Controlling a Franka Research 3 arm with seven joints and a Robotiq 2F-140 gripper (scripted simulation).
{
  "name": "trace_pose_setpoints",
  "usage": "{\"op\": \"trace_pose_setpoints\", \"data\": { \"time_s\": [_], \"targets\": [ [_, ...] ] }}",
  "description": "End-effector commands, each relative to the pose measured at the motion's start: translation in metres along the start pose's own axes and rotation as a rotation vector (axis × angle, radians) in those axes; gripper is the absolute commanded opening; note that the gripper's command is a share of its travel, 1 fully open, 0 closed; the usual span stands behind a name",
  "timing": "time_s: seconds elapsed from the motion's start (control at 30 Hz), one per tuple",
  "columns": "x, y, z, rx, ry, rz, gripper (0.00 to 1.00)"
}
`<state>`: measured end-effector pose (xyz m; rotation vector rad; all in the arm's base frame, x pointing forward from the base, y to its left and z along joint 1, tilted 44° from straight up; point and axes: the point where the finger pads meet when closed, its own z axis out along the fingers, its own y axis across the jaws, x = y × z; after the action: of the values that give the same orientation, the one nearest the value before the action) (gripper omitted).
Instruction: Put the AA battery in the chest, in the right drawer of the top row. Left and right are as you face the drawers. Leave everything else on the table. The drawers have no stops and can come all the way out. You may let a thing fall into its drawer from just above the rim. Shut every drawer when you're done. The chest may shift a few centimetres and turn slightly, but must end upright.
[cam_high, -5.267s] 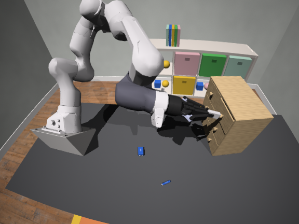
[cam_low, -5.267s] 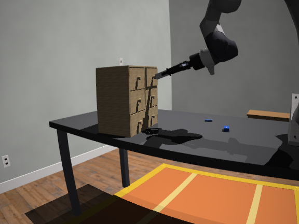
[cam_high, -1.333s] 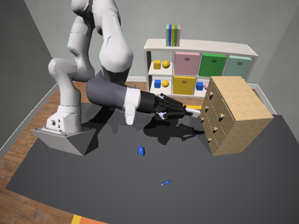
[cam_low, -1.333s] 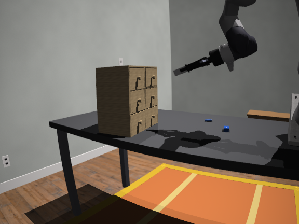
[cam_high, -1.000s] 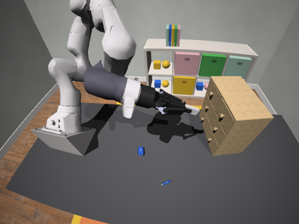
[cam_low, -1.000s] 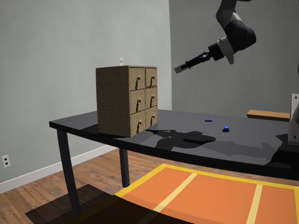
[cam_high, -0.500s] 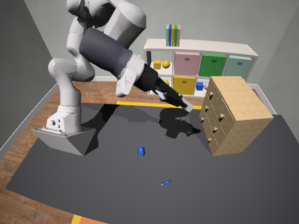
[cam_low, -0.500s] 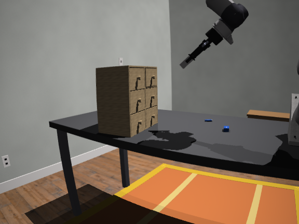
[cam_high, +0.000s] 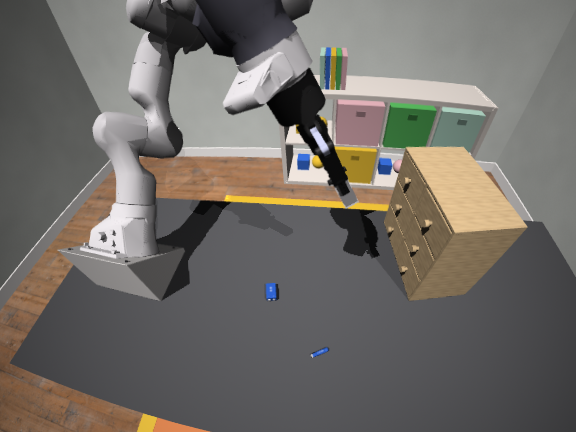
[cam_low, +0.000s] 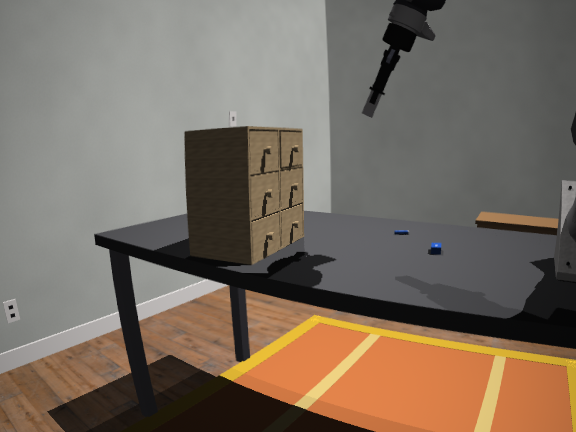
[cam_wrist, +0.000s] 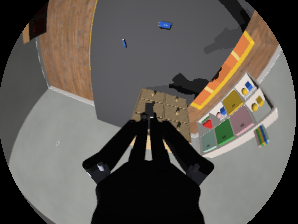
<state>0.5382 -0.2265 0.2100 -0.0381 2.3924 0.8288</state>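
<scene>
The AA battery (cam_high: 320, 352) (cam_low: 401, 232) (cam_wrist: 124, 43) is a thin blue cylinder lying on its side on the dark table. The wooden chest (cam_high: 480, 195) (cam_low: 217, 195) stands upright, with two columns of three knobbed drawers. The top row's right drawer (cam_high: 436, 239) (cam_low: 286, 161) looks flush or nearly so, and the other drawers look shut. My gripper (cam_high: 350, 199) (cam_low: 370, 107) (cam_wrist: 148, 108) is shut with nothing visible between the fingers. It points down in the air in front of the chest, higher than its top and well away from the battery.
A short blue block-shaped battery (cam_high: 271, 291) (cam_low: 436, 248) (cam_wrist: 165, 25) with small terminals stands or lies on the table between the robot base (cam_high: 130, 270) and the AA battery. A white shelf (cam_high: 420, 89) with coloured bins stands behind the table.
</scene>
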Motion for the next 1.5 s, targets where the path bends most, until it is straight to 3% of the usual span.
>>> {"op": "trace_pose_setpoints", "data": {
  "time_s": [0.0,0.1,0.37,0.6,1.47],
  "targets": [
    [0.017,0.013,-0.004,-0.079,0.19,0.18,0.1],
    [0.018,0.013,-0.006,-0.082,0.213,0.18,0.1],
    [0.024,0.013,-0.022,-0.094,0.354,0.174,0.1],
    [0.026,0.013,-0.029,-0.1,0.421,0.171,0.1],
    [0.027,0.013,-0.032,-0.102,0.445,0.17,0.1]
  ]
}}
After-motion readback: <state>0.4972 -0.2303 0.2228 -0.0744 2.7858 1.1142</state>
